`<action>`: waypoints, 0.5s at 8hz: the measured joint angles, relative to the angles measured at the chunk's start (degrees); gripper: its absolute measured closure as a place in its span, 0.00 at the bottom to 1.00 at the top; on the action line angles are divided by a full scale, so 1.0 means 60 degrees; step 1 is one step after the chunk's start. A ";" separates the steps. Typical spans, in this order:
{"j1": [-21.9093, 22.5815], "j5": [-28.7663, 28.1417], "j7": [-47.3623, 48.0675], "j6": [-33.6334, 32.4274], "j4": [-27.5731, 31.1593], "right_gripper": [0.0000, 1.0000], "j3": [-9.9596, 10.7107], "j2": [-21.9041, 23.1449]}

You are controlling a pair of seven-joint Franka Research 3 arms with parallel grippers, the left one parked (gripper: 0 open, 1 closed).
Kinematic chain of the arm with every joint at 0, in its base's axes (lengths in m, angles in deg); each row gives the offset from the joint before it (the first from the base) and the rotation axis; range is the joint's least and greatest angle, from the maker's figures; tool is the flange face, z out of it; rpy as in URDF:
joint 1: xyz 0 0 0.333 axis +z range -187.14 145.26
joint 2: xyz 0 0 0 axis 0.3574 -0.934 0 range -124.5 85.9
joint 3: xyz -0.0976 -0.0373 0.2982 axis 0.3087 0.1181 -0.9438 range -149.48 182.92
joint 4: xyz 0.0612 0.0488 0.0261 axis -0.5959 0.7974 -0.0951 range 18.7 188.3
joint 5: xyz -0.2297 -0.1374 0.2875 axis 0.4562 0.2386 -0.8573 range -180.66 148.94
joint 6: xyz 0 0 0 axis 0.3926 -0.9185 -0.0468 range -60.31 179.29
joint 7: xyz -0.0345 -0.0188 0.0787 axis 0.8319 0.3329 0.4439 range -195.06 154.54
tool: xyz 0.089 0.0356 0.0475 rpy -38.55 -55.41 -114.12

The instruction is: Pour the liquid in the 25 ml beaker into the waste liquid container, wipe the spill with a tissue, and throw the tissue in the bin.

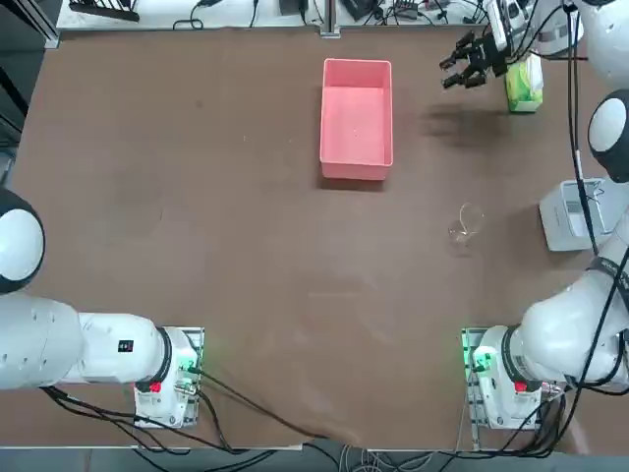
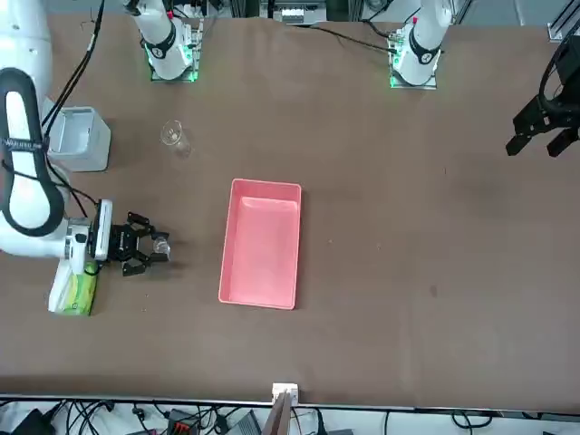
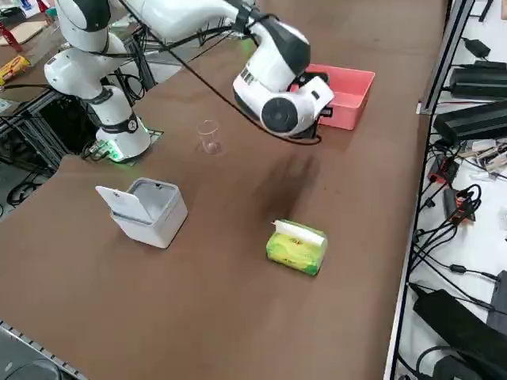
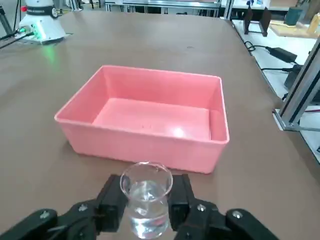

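25 ml beaker (image 4: 146,204): tiny clear glass, upright, some clear liquid inside, clamped between the two fingers of the right claw (image 4: 146,210), held above the desk (image 1: 197,197) near the pink tray, on its tissue-pack side.
waste liquid container (image 1: 356,120): pink rectangular plastic tray, low walls, flat on desk at the far middle, long side running away from the robot, looks empty.
tissue (image 3: 299,230): only a white sheet sticking from the yellow-green pack; no loose crumpled one seen.
bin (image 3: 150,212): small pale grey-white box, lid flipped open, upright on desk's right side, well apart from tray.
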 joint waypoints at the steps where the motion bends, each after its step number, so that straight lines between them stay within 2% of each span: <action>1: 0.0235 0.0044 0.0439 0.0172 0.0081 0.53 -0.0003 0.0268; 4: 0.0964 0.0218 0.1816 0.0839 0.0308 0.53 -0.0007 0.0851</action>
